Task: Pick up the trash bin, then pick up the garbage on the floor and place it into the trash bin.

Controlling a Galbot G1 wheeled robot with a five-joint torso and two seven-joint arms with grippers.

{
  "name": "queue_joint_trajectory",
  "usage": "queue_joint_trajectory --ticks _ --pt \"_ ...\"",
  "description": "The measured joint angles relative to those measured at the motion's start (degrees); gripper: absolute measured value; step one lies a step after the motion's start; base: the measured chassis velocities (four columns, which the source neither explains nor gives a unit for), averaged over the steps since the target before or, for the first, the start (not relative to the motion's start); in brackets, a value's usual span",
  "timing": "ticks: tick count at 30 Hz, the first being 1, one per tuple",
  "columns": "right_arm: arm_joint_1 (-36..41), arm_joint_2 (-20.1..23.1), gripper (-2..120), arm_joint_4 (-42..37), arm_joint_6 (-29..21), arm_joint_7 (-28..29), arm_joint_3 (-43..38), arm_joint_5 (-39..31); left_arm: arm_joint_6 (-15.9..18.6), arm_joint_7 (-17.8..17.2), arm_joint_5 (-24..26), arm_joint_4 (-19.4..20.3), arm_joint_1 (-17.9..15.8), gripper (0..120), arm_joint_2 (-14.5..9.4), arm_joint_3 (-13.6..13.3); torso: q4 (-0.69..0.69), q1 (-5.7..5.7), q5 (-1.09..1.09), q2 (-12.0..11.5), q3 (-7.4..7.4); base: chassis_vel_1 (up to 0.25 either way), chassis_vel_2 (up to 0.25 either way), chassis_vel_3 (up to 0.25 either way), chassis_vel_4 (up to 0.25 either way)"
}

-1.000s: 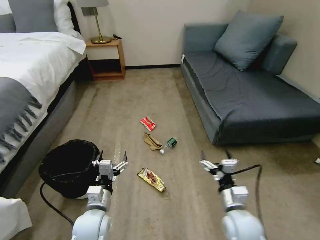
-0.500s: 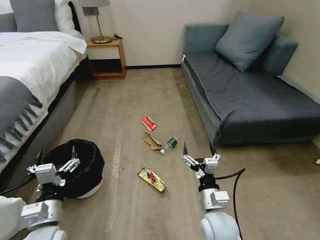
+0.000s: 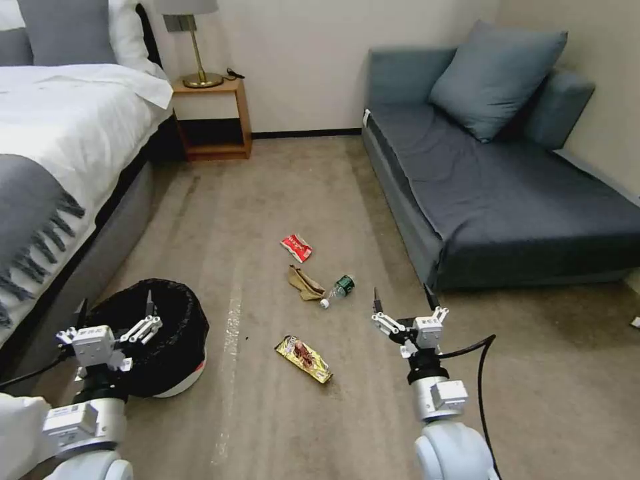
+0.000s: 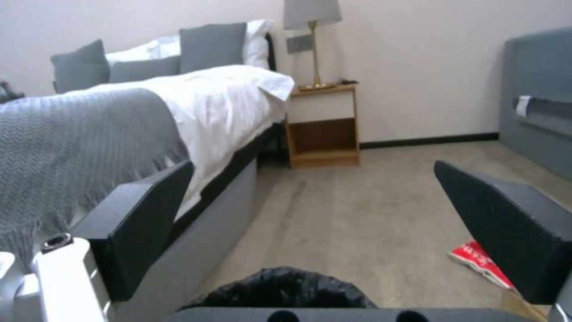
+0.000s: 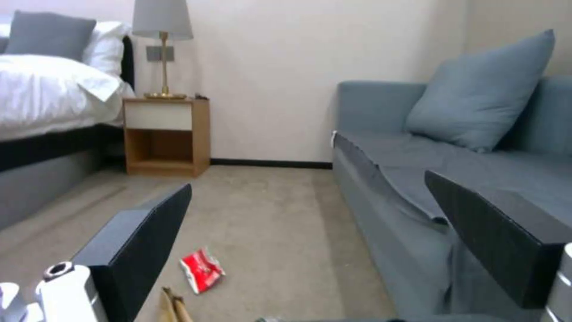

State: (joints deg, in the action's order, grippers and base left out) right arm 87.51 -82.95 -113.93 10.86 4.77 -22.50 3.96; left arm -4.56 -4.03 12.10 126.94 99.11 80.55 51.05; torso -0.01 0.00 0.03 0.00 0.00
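The trash bin, lined with a black bag over a white base with red trim, stands on the carpet by the bed. My left gripper hovers open above the bin's near-left rim; its wrist view shows the bin's top just below the open fingers. The garbage lies mid-floor: a red-and-white packet, a tan rag, a small bottle and a gold wrapper. My right gripper is open in the air, right of the bottle and wrapper. The packet shows ahead of it.
The bed runs along the left, close behind the bin. A wooden nightstand with a lamp stands at the far wall. A grey-blue sofa fills the right side. Open carpet lies between bed and sofa.
Over the last second my left arm swung left, from beside the bin's right to above its near-left rim. My right arm moved left toward the litter, then eased slightly back right.
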Motion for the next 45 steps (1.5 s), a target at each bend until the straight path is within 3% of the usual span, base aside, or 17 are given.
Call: queue_joint_trajectory --ticks 7,8,10,11,13,14,16,18,19,21,22,24,26,27,30,38,45 --pt "-0.56 6.21 100 1.02 -0.77 -2.51 -1.65 -4.92 2.96 1.29 7.95 -0.52 1.92 100 -7.34 4.00 0.01 0.00 -0.02 0.00 0.00 0.000 0.000 0.000 0.000" --pt "-0.56 6.21 100 1.02 -0.77 -2.51 -1.65 -4.92 2.96 1.29 7.95 -0.52 1.92 100 -7.34 4.00 0.01 0.00 -0.02 0.00 0.00 0.000 0.000 0.000 0.000" --pt "-0.74 7.42 100 1.07 -1.72 -2.84 -1.92 -6.84 4.03 2.14 10.04 -2.40 2.07 100 -10.39 4.69 0.01 0.00 -0.03 0.00 0.00 0.000 0.000 0.000 0.000" --pt "-0.74 7.42 100 1.07 -1.72 -2.84 -1.92 -6.84 4.03 2.14 10.04 -2.40 2.07 100 -10.39 4.69 0.01 0.00 -0.03 0.00 0.00 0.000 0.000 0.000 0.000" --pt "-0.77 8.04 100 1.22 -2.37 -2.99 -2.37 -7.86 7.60 3.20 10.95 -4.76 2.43 100 -14.52 5.48 0.01 0.00 -0.05 0.00 0.00 0.000 0.000 0.000 0.000" --pt "-0.77 8.04 100 1.22 -2.37 -2.99 -2.37 -7.86 7.60 3.20 10.95 -4.76 2.43 100 -14.52 5.48 0.01 0.00 -0.05 0.00 0.00 0.000 0.000 0.000 0.000" --pt "-0.78 8.10 100 1.66 -2.42 -3.00 -2.70 -7.94 13.58 5.79 11.98 -6.29 2.63 100 -18.93 8.23 0.02 0.00 -0.05 0.00 0.00 0.000 0.000 0.000 0.000" --pt "-0.78 8.09 100 1.73 -2.42 -3.00 -2.72 -7.94 14.34 6.20 12.21 -6.57 2.55 100 -19.51 8.68 0.02 0.00 -0.04 0.00 0.00 0.000 0.000 0.000 0.000" --pt "-0.77 7.93 100 2.04 -2.20 -2.98 -2.75 -7.95 18.21 8.38 13.65 -9.17 1.05 100 -23.37 10.79 0.03 0.00 -0.02 0.00 0.00 0.000 0.000 0.000 0.000" --pt "-0.75 7.70 100 2.26 -1.77 -2.94 -2.75 -7.91 22.05 10.18 16.35 -13.22 -2.24 100 -27.87 11.45 0.01 0.00 -0.04 0.00 0.00 0.000 0.000 0.000 0.000" --pt "-0.75 7.70 100 2.26 -1.77 -2.94 -2.75 -7.91 22.05 10.18 16.35 -13.22 -2.24 100 -27.87 11.45 0.01 0.00 -0.04 0.00 0.00 0.000 0.000 0.000 0.000" --pt "-0.63 7.51 100 2.29 -1.53 -2.89 -3.01 -7.94 25.33 11.93 19.00 -17.63 -5.81 100 -31.60 11.31 0.00 0.00 -0.05 0.00 0.00 0.000 0.000 0.000 0.000" --pt "-0.59 7.48 100 2.29 -1.45 -2.88 -3.18 -7.98 26.25 12.54 19.84 -18.99 -6.76 100 -32.54 11.15 -0.01 0.00 -0.03 0.00 0.00 0.000 0.000 0.000 0.000" --pt "-0.45 7.49 100 2.29 -1.28 -2.88 -3.56 -8.24 28.70 14.27 22.24 -22.58 -8.84 100 -34.67 10.55 -0.01 0.00 -0.04 0.00 0.00 0.000 0.000 0.000 0.000" --pt "-0.35 7.59 100 2.57 -1.08 -2.86 -4.14 -8.55 31.70 16.87 25.12 -28.91 -11.74 100 -37.36 9.22 0.01 0.00 -0.04 0.00 0.00 0.000 0.000 0.000 0.000" --pt "-0.34 7.25 100 2.54 -1.00 -2.67 -4.44 -8.48 32.20 19.06 25.77 -38.17 -15.01 100 -40.06 5.80 0.01 0.01 -0.03 0.00 0.01 0.000 0.000 0.000 0.000" --pt "-0.10 6.76 100 1.67 -1.10 -2.39 -4.70 -8.14 31.37 19.24 26.40 -41.61 -18.67 100 -38.51 3.98 0.02 0.00 -0.04 0.00 0.00 0.000 0.000 0.000 0.000"
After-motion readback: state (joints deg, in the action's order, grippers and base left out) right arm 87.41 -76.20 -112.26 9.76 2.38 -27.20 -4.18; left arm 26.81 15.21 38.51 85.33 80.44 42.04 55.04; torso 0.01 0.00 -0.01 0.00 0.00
